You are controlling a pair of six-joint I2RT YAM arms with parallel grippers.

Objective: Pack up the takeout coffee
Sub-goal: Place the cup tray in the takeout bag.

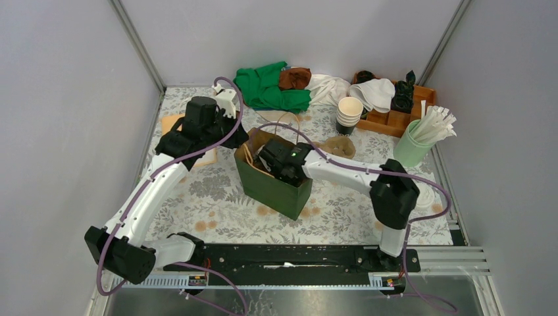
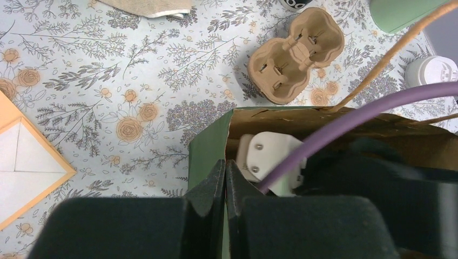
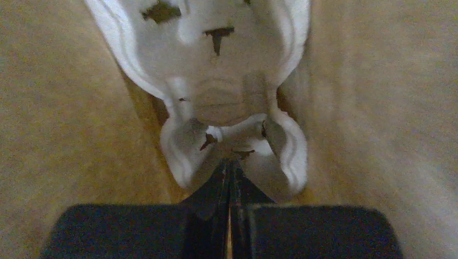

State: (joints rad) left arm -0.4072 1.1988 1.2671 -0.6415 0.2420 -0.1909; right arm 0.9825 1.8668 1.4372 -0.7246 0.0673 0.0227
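Note:
The takeout coffee [image 1: 426, 196], a white lidded cup, stands on the table at the right, half hidden behind my right arm; its lid [image 2: 432, 70] shows at the left wrist view's right edge. A green paper bag [image 1: 276, 191] stands open in the middle. My left gripper [image 1: 242, 140] is shut on the bag's rim [image 2: 208, 148], with the thin wall between its fingers [image 2: 225, 164]. My right gripper [image 1: 273, 161] reaches down inside the bag. It is shut [image 3: 231, 162], its tips closed on nothing over a pale moulded cup carrier [image 3: 216, 70] that lies deep in the bag.
A brown pulp cup carrier [image 1: 339, 146] lies just behind the bag. A stack of lidless cups [image 1: 349, 113], a wooden tray [image 1: 395, 118] and a green cup of straws [image 1: 414, 148] stand at the back right. Cloths [image 1: 270, 89] are piled at the back. An orange-edged card [image 2: 21, 162] lies left.

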